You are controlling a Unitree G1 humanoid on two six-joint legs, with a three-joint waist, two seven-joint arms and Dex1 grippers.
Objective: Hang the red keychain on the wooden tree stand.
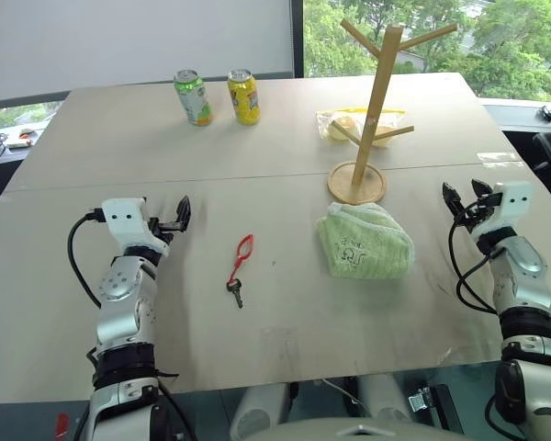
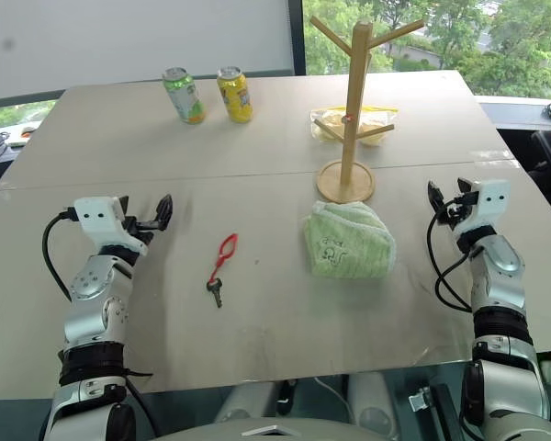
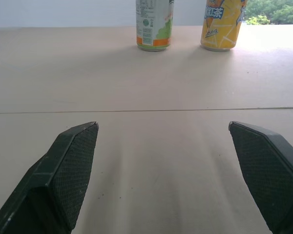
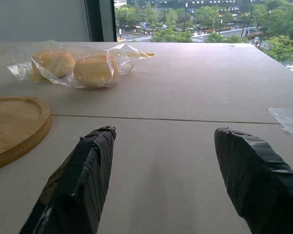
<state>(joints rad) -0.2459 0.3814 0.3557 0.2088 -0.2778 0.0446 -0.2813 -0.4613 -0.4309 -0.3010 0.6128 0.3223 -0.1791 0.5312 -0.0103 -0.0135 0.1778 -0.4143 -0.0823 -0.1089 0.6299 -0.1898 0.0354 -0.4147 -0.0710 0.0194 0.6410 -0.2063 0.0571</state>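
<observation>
**A:** Where does the thin red teardrop loop keychain with its small dark metal key lie?

**B:** Flat on the pale grey bench, near the front middle, untouched. The red loop points away from the robot and the key sits at the near end, so its long axis runs roughly front to back, leaning slightly to the robot's right at the far end.

**A:** And the pincers?

**B:** The left pincer hovers over the bench to the left of the keychain, its two black fingers spread wide with nothing between them; its wrist view shows only bare bench and the green drink can and yellow drink can far ahead. The right pincer is also parted and empty, out near the right edge of the bench.

**A:** Which arm is nearer?

**B:** The left, clearly. The keychain lies to its right and a little nearer the robot. The right pincer is well apart from it, with the folded green cloth in between.

**A:** And the tall light-wood tree stand with angled pegs?

**B:** Upright on its round base, beyond the cloth, to the right of and farther back than the keychain. I judge the left pincer should swing inward and come down across the strap.
</observation>
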